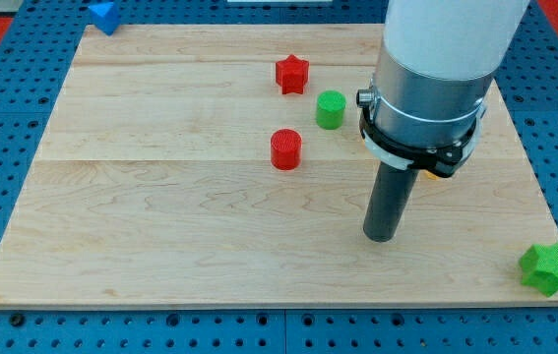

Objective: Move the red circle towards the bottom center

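Near the middle of the wooden worktop (160, 226) stands the red circle (285, 149), a short upright cylinder. It sits up and toward the view's left of my tip (381, 237), apart from it, with bare wood between the two. My tip is the lower end of a straight dark rod that comes down from a broad grey and white arm housing; the tip rests on the worktop below and to the view's right of the red circle, touching no block.

As for the claw: the arm carries none, only the rod, so it has no released or clenched state to tell (and nothing is grasped).

Taking the red circle as the landmark, a green cylinder (331, 109) stands just up and to its right, close but not touching. A red star (292, 74) lies straight above the red circle, toward the view's top, a little farther off than the green cylinder. A green star (547, 267) sits far to the lower right of the red circle, at the worktop's bottom right corner, partly overhanging the edge. A blue block (103, 15) lies far to the upper left of the red circle, at the worktop's top left corner, on the edge; its shape is hard to make out.

No brand, label or readable writing shows on any surface.
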You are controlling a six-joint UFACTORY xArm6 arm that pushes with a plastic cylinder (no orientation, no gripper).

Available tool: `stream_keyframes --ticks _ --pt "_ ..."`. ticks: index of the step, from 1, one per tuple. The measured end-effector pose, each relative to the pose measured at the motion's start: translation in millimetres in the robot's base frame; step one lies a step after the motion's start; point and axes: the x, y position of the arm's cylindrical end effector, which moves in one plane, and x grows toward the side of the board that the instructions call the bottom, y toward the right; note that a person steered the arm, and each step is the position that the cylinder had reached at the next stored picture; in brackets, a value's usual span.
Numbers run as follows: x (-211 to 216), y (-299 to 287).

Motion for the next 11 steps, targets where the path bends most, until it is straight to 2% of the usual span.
stream_keyframes --ticks 1,3,4,5,8,9,10,11 --pt "0.0 0.0" --pt "-74.2 -0.8" --pt "-119.2 -25.1" --pt "-146.6 -70.2" --pt "-95.3 -100.2" --pt "-81.5 -160.0" --pt "-58.9 -175.7" --pt "-49.9 -157.1"
